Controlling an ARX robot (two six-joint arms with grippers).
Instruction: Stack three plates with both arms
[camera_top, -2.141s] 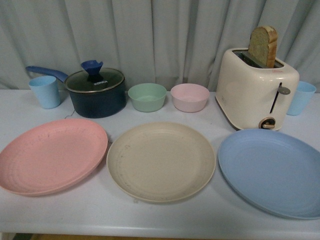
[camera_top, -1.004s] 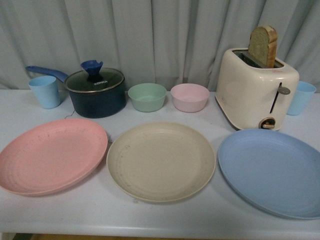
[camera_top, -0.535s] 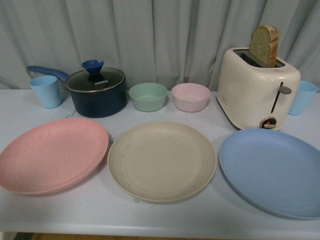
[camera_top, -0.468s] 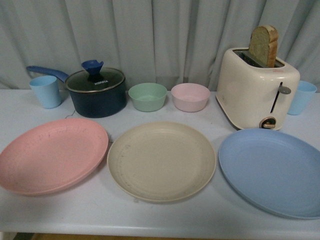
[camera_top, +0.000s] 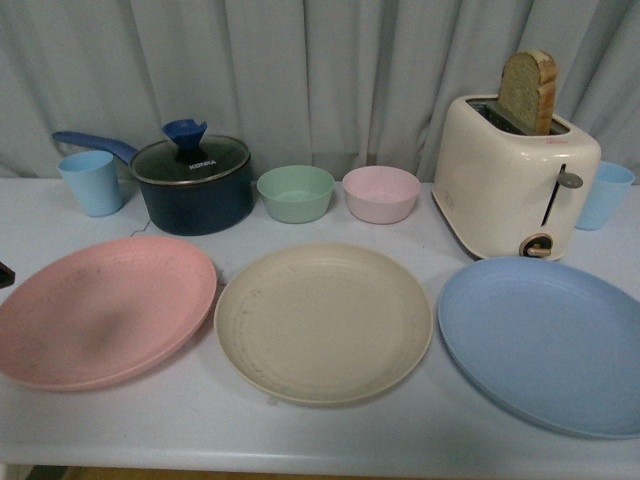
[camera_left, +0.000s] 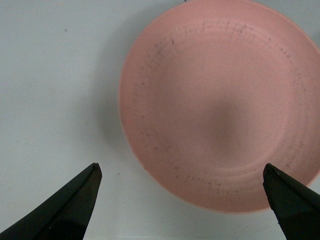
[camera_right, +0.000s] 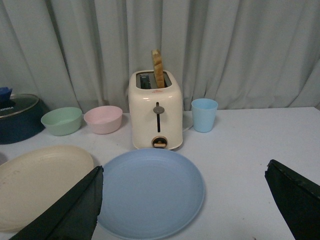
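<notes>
Nothing is stacked yet. The pink plate (camera_top: 105, 312), beige plate (camera_top: 322, 322) and blue plate (camera_top: 545, 345) lie flat in a row on the table (camera_top: 320, 440), with the pink and beige rims nearly touching.

The left hand (camera_left: 181, 170) hovers above the pink plate, fingers spread wide and holding nothing. The right hand (camera_right: 183, 169) is also spread and empty, facing the blue plate.

The step in hand looks like picking up the pink plate. I would lower the hand at the outer rim, slip one finger under the lip, pinch firmly, and lift level so the plate clears the beige one.

The front view shows the whole row but neither hand clearly. Only the left wrist view shows that hand over the pink plate and the plate's dark scuffs. The right wrist view shows no clear gap between the blue plate and the toaster (camera_right: 156, 112).
</notes>
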